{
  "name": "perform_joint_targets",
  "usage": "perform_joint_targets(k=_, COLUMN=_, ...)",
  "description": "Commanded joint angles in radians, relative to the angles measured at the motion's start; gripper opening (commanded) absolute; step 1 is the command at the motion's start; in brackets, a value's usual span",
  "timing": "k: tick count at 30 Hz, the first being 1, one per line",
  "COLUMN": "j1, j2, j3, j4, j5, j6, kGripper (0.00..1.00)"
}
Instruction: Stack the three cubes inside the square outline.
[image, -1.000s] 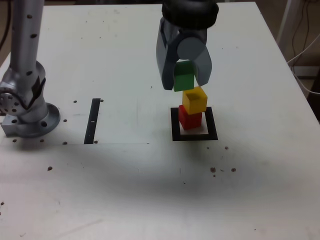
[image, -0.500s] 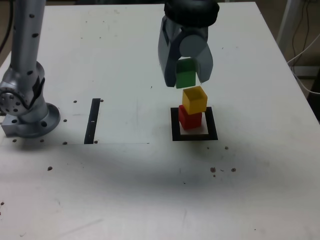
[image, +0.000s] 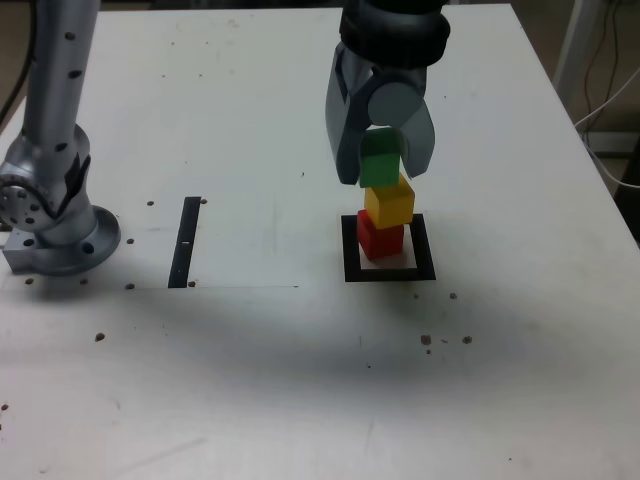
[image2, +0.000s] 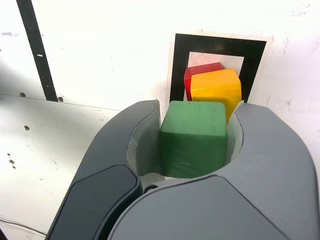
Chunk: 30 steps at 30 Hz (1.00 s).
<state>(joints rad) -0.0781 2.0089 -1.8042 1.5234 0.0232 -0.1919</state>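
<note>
Green cube (image: 379, 169) sits clamped between the two jaws of my gripper (image: 381, 168), one jaw pressed to each side face; the wrist view confirms this grasp on the green cube (image2: 193, 137).

Position: in the exterior view the green cube's underside meets, or nearly meets, the top of the yellow cube (image: 389, 201); I cannot tell whether they touch. It sits offset toward the exterior view's left of the yellow cube's centre.

Stack: the yellow cube rests on the red cube (image: 380, 238), turned slightly against it. The red cube stands inside the square outline (image: 389, 272), toward its far edge.

Surroundings: a narrow black strip (image: 186, 241) lies on the white table (image: 300, 380), well apart from the stack on the exterior view's left. My arm base (image: 55, 215) stands further left. Small dark specks dot the table. Nothing stands between the gripper and the stack.

Visibility: in the wrist view the gripper body (image2: 200, 200) cuts off the green cube's lower part, and the red cube (image2: 200, 70) shows only as a sliver behind the yellow cube (image2: 216, 90).
</note>
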Motion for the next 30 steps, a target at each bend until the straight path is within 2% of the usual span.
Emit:
perform_joint_targets(k=1, j1=0.0, j2=0.007, j3=-0.002, j4=0.0, j5=-0.007, j6=0.006, kGripper=0.2)
perform_joint_targets(k=5, j1=-0.001, j2=0.013, j3=-0.003, j4=-0.005, j5=-0.013, j6=0.013, kGripper=0.21)
perform_joint_targets(k=11, j1=0.007, j2=0.018, j3=0.007, j4=-0.021, j5=-0.002, j6=0.028, kGripper=0.25)
perform_joint_targets(k=23, j1=0.031, j2=0.008, j3=0.031, j4=-0.055, j5=0.02, j6=0.048, kGripper=0.25)
perform_joint_targets(k=30, j1=0.031, j2=0.008, j3=0.034, j4=-0.066, j5=0.007, j6=0.047, kGripper=0.26)
